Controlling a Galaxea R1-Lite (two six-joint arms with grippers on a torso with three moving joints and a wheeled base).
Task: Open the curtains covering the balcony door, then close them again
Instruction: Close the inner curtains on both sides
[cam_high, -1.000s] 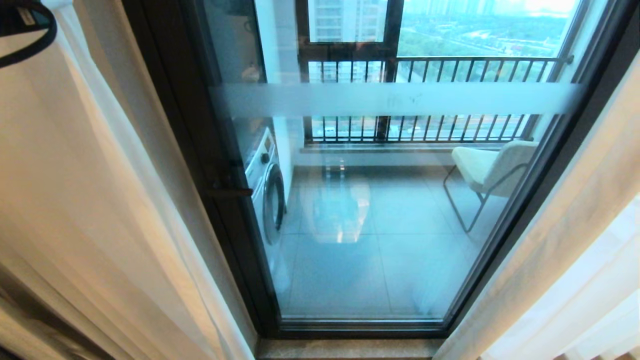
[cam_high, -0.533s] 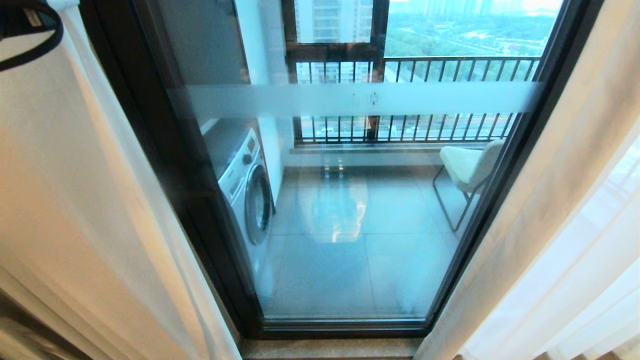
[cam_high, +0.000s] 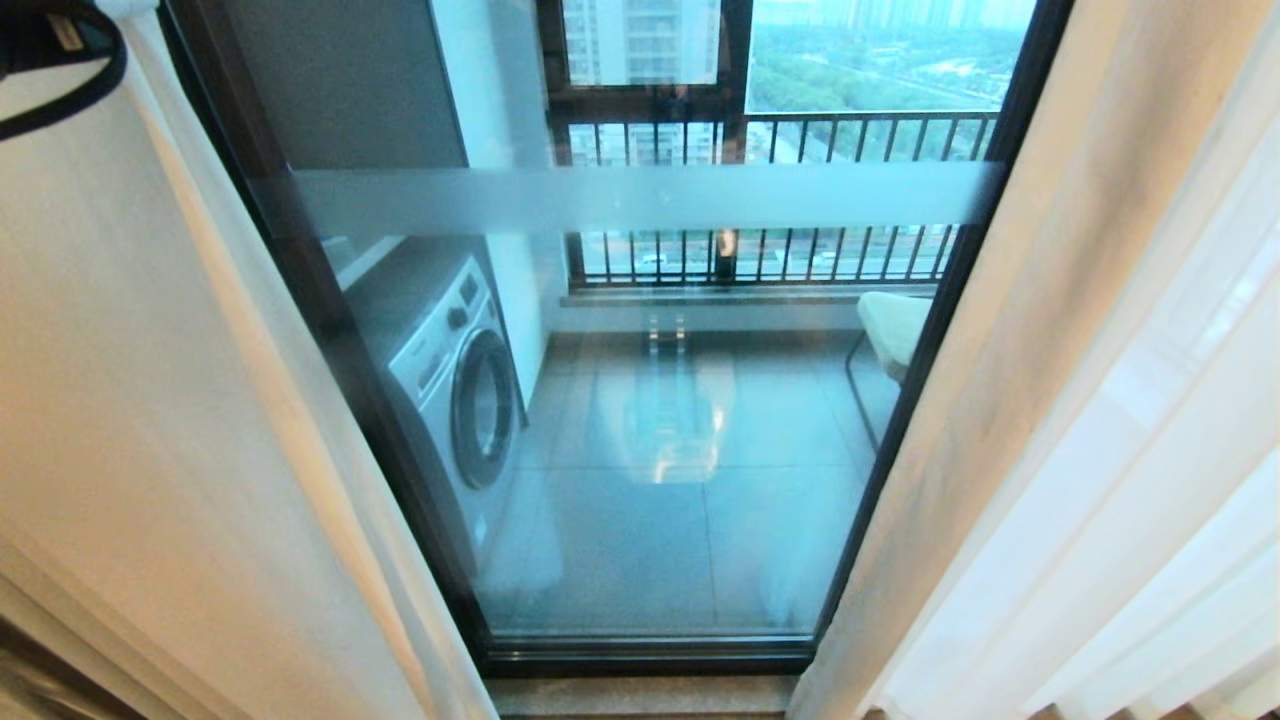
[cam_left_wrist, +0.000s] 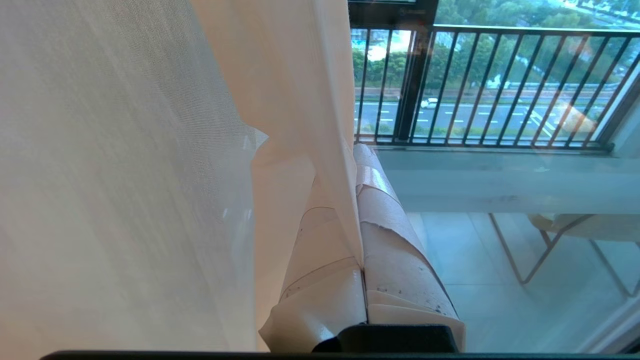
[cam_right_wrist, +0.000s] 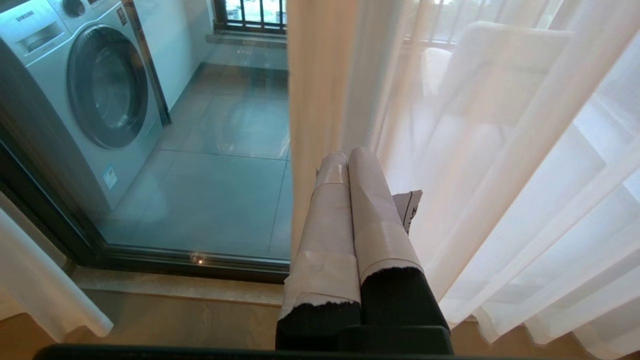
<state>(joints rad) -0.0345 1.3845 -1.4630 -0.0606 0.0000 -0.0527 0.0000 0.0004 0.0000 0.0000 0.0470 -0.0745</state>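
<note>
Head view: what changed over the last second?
The camera moved, not the things: the balcony door slid left in the picture, showing more washing machine and less chair. The curtains frame a narrower gap. Left gripper stays shut on the curtains.

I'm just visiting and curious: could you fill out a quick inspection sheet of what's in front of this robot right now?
Surface: stone sill at the foot of the door, bare where it shows.
Job's things: curtains drawn apart to both sides; balcony door glass uncovered between them, door closed.
Clutter: nothing seen.
Grippers: left gripper shut on the left curtain's edge; right gripper shut, beside the right curtain, a scrap of tape sticking out beside its fingers.
Cables: black loop, top left of the head view.
Surroundings: washing machine, chair, railing on the balcony.
</note>
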